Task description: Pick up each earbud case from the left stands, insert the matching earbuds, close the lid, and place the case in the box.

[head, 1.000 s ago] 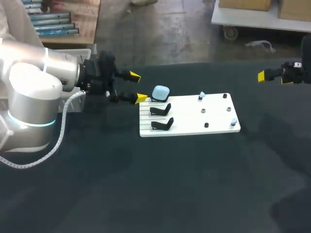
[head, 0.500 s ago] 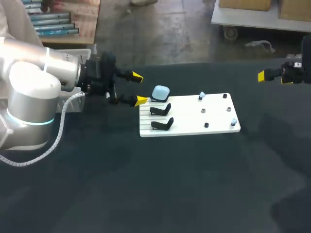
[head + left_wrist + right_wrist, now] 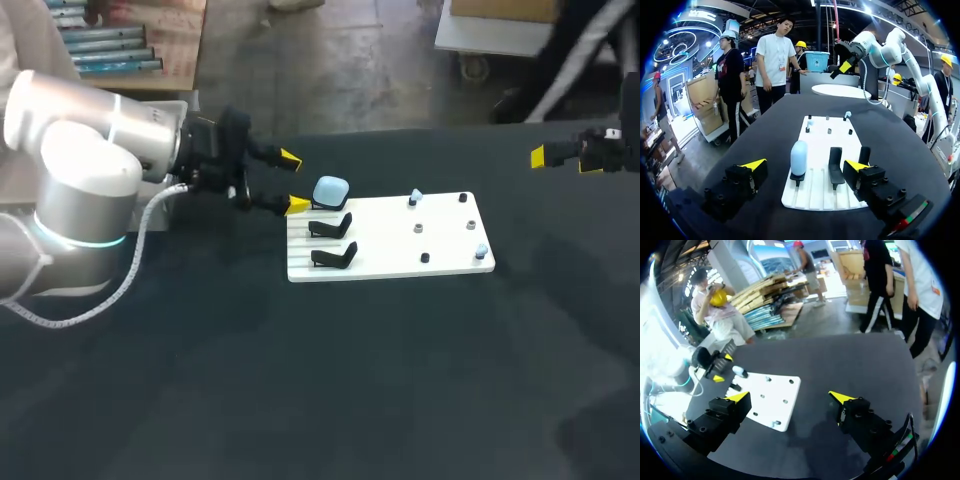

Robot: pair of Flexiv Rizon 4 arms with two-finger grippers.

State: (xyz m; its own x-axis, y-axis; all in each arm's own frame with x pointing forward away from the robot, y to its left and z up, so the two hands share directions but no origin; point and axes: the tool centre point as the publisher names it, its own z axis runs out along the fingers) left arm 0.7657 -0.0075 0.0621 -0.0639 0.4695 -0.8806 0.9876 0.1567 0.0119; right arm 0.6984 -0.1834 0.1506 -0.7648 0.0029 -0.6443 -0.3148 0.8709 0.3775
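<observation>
The pale blue earbud case (image 3: 330,190) sits on the farthest of the three stands at the left end of the white board (image 3: 395,262), its lid closed as far as I can tell. The two black stands (image 3: 331,227) nearer me are bare. Two small earbuds (image 3: 415,197) sit on pegs across the right half of the board, both pale blue, neither of them lifted. I can't make out the box from here, so I can't say whether any case is in it. I judge this case's pick-up as not yet begun: lifting, loading, closing and boxing are all to come.

My left gripper (image 3: 293,182) hangs just beside the case, level with it, fingers spread wide and touching nothing; in its wrist view the case stands ahead, between the two yellow tips. My right gripper (image 3: 790,398) is well apart at the table's far right, also wide open and empty.
</observation>
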